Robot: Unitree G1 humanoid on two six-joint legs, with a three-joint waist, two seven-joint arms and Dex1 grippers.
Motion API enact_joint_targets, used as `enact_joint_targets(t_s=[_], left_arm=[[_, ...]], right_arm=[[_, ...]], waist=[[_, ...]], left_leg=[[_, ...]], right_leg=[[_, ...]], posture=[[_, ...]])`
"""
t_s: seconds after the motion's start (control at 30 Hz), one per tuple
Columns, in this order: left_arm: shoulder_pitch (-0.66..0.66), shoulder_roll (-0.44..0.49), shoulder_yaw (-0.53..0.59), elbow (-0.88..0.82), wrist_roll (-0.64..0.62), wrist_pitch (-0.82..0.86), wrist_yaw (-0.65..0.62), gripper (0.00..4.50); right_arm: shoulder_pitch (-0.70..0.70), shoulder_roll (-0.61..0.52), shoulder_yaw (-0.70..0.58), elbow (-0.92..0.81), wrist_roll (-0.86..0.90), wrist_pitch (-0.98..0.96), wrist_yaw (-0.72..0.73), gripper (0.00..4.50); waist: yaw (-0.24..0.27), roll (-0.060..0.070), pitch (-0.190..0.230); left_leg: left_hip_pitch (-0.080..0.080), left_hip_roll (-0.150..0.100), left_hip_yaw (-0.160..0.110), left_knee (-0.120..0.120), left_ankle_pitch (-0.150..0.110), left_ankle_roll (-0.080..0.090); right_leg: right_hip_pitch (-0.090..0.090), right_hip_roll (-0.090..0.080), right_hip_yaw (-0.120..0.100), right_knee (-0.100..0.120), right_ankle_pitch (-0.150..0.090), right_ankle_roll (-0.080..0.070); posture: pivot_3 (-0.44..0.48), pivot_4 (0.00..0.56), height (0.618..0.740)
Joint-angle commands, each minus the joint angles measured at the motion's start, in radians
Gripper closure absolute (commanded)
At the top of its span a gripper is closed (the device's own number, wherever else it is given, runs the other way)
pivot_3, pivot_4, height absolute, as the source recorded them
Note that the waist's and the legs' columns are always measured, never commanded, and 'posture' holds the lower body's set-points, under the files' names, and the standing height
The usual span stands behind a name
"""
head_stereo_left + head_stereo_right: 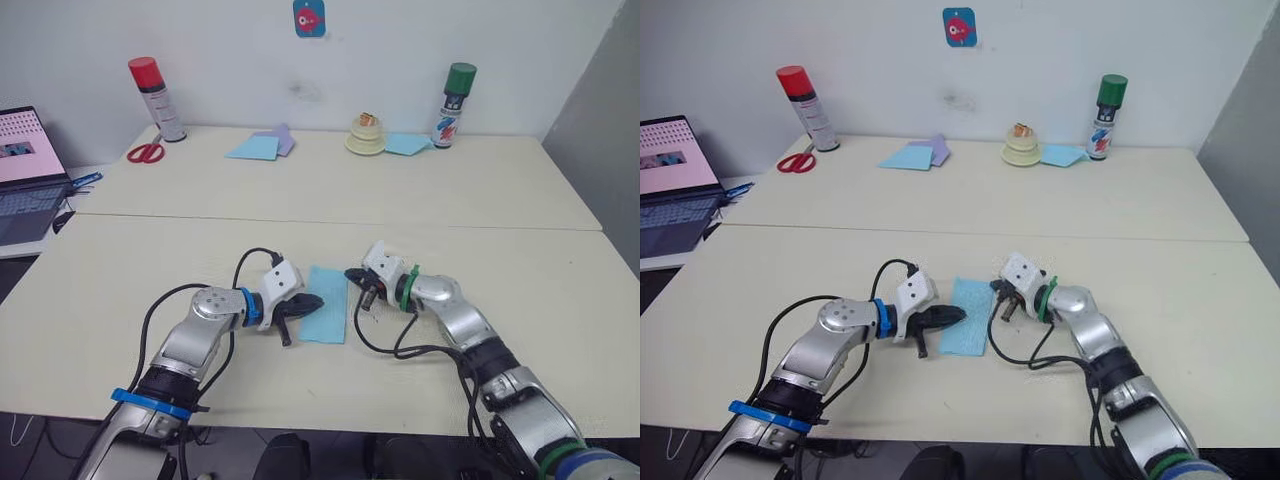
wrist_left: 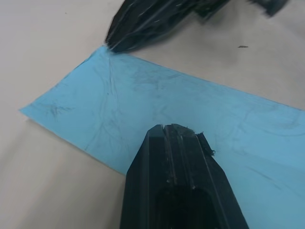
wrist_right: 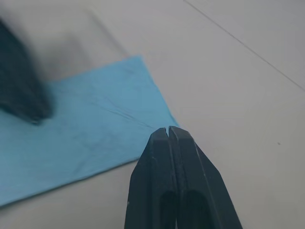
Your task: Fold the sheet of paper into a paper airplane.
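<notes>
The folded sheet (image 1: 326, 304) lies flat between the left gripper (image 1: 312, 302), fingers together resting on it, and the right gripper (image 1: 353, 276), closed empty at its corner.

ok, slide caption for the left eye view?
Both grippers, left and right, flank the folded sheet of paper.

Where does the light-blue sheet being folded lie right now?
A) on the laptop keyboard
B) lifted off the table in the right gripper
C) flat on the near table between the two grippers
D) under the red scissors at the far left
C: the sheet of paper lies flat on the near table, with the left gripper at one long edge and the right gripper at a far corner, both shut.
</notes>
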Motion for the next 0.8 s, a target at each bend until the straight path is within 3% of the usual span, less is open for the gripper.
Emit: enact_joint_targets(t_s=[0.03, 0.27, 0.37, 0.6, 0.8], left_arm=[[-0.001, 0.001, -0.005, 0.027, 0.023, 0.028, 0.018, 4.50], [-0.002, 0.009, -0.007, 0.027, 0.023, 0.034, 0.012, 4.50], [-0.001, 0.011, -0.008, 0.026, 0.025, 0.035, 0.012, 4.50], [0.019, 0.015, -0.007, 0.012, 0.025, 0.041, 0.018, 4.50], [0.022, 0.014, -0.010, 0.007, 0.025, 0.047, 0.020, 4.50]], right_arm=[[0.012, -0.018, 0.012, -0.097, 0.024, -0.021, 0.083, 4.47], [-0.027, 0.005, 0.054, 0.068, -0.067, -0.012, 0.052, 4.47], [-0.018, -0.013, 0.085, 0.093, -0.082, -0.008, 0.113, 4.47], [0.117, -0.094, 0.177, -0.080, -0.068, 0.022, 0.297, 4.47], [0.169, -0.143, 0.219, -0.172, -0.096, 0.016, 0.342, 4.47]], waist=[[0.000, 0.000, 0.000], [-0.001, 0.000, 0.000], [-0.002, 0.000, 0.000], [-0.001, 0.000, -0.001], [0.000, -0.001, -0.001]], left_leg=[[0.000, 0.000, 0.000, 0.000, 0.000, 0.000], [0.001, 0.001, 0.000, -0.001, 0.000, 0.000], [0.001, 0.001, 0.000, -0.001, 0.000, 0.000], [0.002, 0.001, -0.001, -0.002, 0.000, 0.000], [0.005, 0.001, -0.001, -0.006, 0.000, 0.000]], right_leg=[[-0.001, 0.000, 0.000, 0.000, 0.000, 0.000], [-0.001, 0.001, 0.000, 0.001, -0.001, -0.001], [0.000, 0.001, 0.000, 0.001, -0.001, -0.001], [0.001, 0.001, -0.001, 0.000, -0.003, -0.002], [0.002, 0.001, -0.001, 0.000, -0.004, -0.003]], posture=[[0.000, 0.150, 0.729], [0.000, 0.150, 0.729], [0.000, 0.150, 0.729], [0.000, 0.150, 0.729], [0.000, 0.150, 0.729]])
